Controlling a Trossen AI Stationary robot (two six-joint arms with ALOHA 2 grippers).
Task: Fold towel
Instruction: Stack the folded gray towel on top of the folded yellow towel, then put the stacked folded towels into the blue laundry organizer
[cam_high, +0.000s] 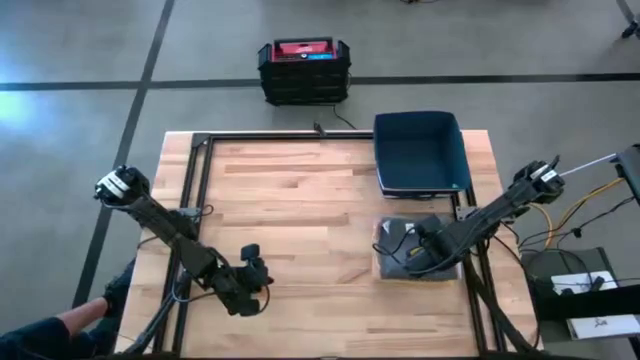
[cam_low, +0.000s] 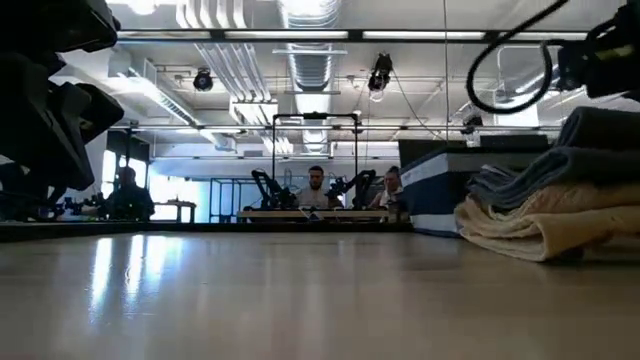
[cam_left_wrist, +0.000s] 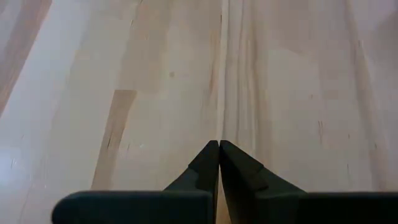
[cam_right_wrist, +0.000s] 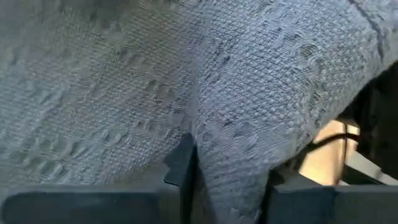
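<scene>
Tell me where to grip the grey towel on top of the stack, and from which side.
Grip the grey towel at its rounded folded edge facing the table's middle, coming from above and slightly from that side. The low view shows it draped over the tan towel, its fold bulging there. The right end effector already has cloth between its fingers in the right wrist view.

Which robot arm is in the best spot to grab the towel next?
The right one. Its claw is already on the grey towel, with a fold of cloth between its fingers in the right wrist view. The left claw is shut over bare wood on the table, far from the towels.
</scene>
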